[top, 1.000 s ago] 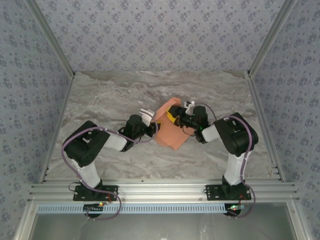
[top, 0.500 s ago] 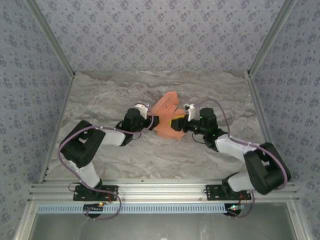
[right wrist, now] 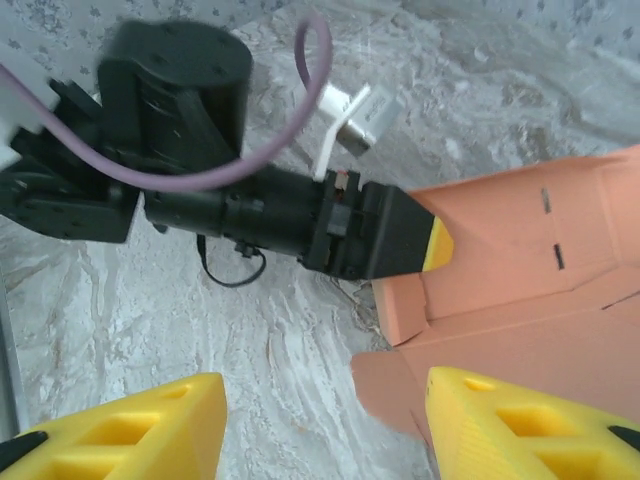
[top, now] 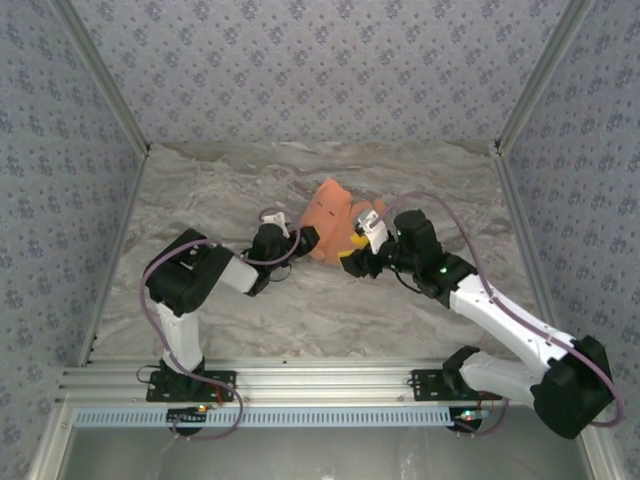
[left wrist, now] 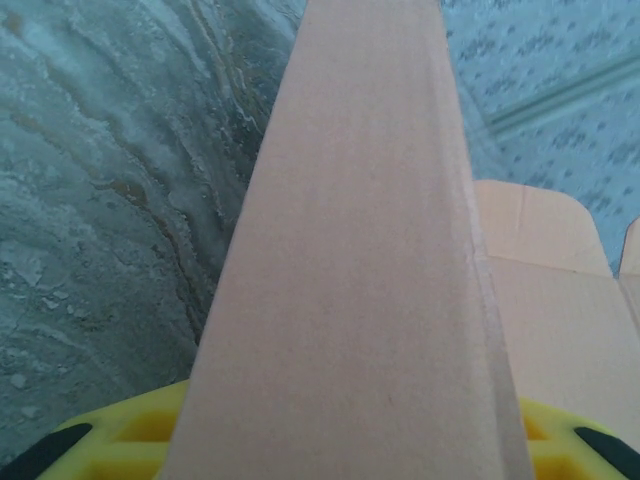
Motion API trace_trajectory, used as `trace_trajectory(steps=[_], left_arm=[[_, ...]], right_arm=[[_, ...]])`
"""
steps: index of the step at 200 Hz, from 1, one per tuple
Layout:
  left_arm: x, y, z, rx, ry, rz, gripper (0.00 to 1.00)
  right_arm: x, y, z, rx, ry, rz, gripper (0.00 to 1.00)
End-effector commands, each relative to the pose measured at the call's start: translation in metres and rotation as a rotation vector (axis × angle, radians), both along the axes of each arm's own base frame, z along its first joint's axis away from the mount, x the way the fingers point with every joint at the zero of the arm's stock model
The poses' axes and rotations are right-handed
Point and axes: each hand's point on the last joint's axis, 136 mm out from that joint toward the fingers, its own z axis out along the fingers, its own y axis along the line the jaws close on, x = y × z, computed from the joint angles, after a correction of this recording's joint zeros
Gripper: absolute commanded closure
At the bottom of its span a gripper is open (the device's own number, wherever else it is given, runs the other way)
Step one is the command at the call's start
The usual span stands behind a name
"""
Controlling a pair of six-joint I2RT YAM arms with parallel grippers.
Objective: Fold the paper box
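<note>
On table point(top: 200, 200), left tool point(top: 308, 241) gripping paper box point(top: 328, 212)

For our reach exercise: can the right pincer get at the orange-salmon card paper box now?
Likely yes: the right pincer stands open beside the paper box, nothing between; the left pincer holds it.

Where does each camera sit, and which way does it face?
Top external: above and behind the arm bases, looking down on the table, both arms and the paper box.
Left wrist: on the left arm, looking along its yellow fingers at the box panel they clamp.
Right wrist: on the right arm, past its own spread fingers toward the left gripper gripping the box.
Shared: all three show the box and table.
</note>
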Motion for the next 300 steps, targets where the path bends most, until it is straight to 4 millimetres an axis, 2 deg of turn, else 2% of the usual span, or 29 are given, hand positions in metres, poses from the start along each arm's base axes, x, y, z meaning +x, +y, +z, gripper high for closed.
trace_trajectory(steps=[1, 9, 15, 23, 31, 40, 62, 75, 101, 110, 112, 115, 141, 154, 162, 174, 197, 213, 232, 251, 267, 273, 278, 300], left_arm=[[0.004, 0.007, -0.010, -0.130, 0.086, 0.110, 0.63], [0.003, 0.006, -0.011, -0.140, 0.091, 0.123, 0.63], [0.003, 0.005, -0.011, -0.141, 0.092, 0.130, 0.63], [0.002, 0.004, -0.011, -0.138, 0.094, 0.136, 0.63], [0.002, 0.003, -0.011, -0.133, 0.094, 0.143, 0.63], [0.001, 0.002, -0.012, -0.132, 0.096, 0.150, 0.63], [-0.001, -0.003, -0.014, -0.134, 0.105, 0.150, 0.63], [-0.003, -0.004, -0.018, -0.131, 0.114, 0.152, 0.63], [-0.003, -0.002, -0.022, -0.124, 0.120, 0.168, 0.63], [-0.003, -0.002, -0.023, -0.125, 0.124, 0.171, 0.63], [-0.003, -0.002, -0.023, -0.124, 0.124, 0.171, 0.63], [-0.003, -0.002, -0.023, -0.125, 0.126, 0.170, 0.63], [-0.003, -0.006, -0.023, -0.127, 0.126, 0.167, 0.63], [-0.004, -0.007, -0.025, -0.123, 0.132, 0.168, 0.63], [-0.004, -0.006, -0.025, -0.122, 0.132, 0.171, 0.64], [-0.004, -0.006, -0.026, -0.129, 0.132, 0.176, 0.64], [-0.003, -0.009, -0.019, -0.142, 0.107, 0.163, 0.65], [-0.003, -0.014, -0.009, -0.125, 0.071, 0.122, 0.65], [-0.004, -0.026, 0.000, -0.062, 0.031, 0.039, 0.65], [-0.006, -0.029, 0.007, 0.034, -0.040, -0.021, 0.65], [-0.007, -0.025, 0.014, 0.132, -0.110, -0.050, 0.65], [-0.008, -0.024, 0.018, 0.169, -0.140, -0.065, 0.65], [-0.009, -0.023, 0.021, 0.198, -0.165, -0.079, 0.65], [-0.013, -0.022, 0.039, 0.306, -0.250, -0.139, 0.65]], right_arm=[[0.031, -0.059, -0.001, -0.088, 0.107, -0.414, 0.35], [0.042, -0.089, -0.005, -0.019, 0.240, -0.676, 0.30], [0.041, -0.110, -0.015, 0.014, 0.370, -0.838, 0.30], [0.037, -0.128, -0.029, 0.089, 0.558, -1.000, 0.30], [0.038, -0.122, -0.038, 0.166, 0.704, -0.993, 0.31], [0.041, -0.105, -0.045, 0.247, 0.826, -0.908, 0.32], [0.059, -0.075, -0.039, 0.395, 0.921, -0.805, 0.34], [0.067, -0.069, -0.033, 0.399, 0.938, -0.795, 0.34], [0.080, -0.062, -0.019, 0.371, 0.942, -0.784, 0.33], [0.081, -0.065, -0.025, 0.351, 0.949, -0.811, 0.33], [0.086, -0.065, -0.017, 0.363, 0.932, -0.808, 0.33], [0.087, -0.065, -0.015, 0.363, 0.928, -0.811, 0.33], [0.098, -0.066, -0.035, 0.305, 0.951, -0.850, 0.34], [0.095, -0.066, -0.051, 0.245, 0.996, -0.859, 0.38], [0.095, -0.063, -0.056, 0.225, 1.008, -0.849, 0.42], [0.092, -0.055, -0.059, 0.179, 0.986, -0.802, 0.42], [0.087, -0.049, -0.042, 0.115, 0.822, -0.688, 0.41], [0.087, -0.066, -0.031, 0.081, 0.714, -0.708, 0.39], [0.088, -0.086, -0.025, 0.107, 0.736, -0.751, 0.38], [0.087, -0.088, -0.021, 0.165, 0.784, -0.721, 0.37], [0.086, -0.088, -0.011, 0.205, 0.732, -0.686, 0.37], [0.091, -0.088, 0.003, 0.233, 0.669, -0.663, 0.37], [0.087, -0.089, -0.002, 0.230, 0.649, -0.652, 0.37], [0.081, -0.081, 0.030, 0.261, 0.386, -0.494, 0.38]])
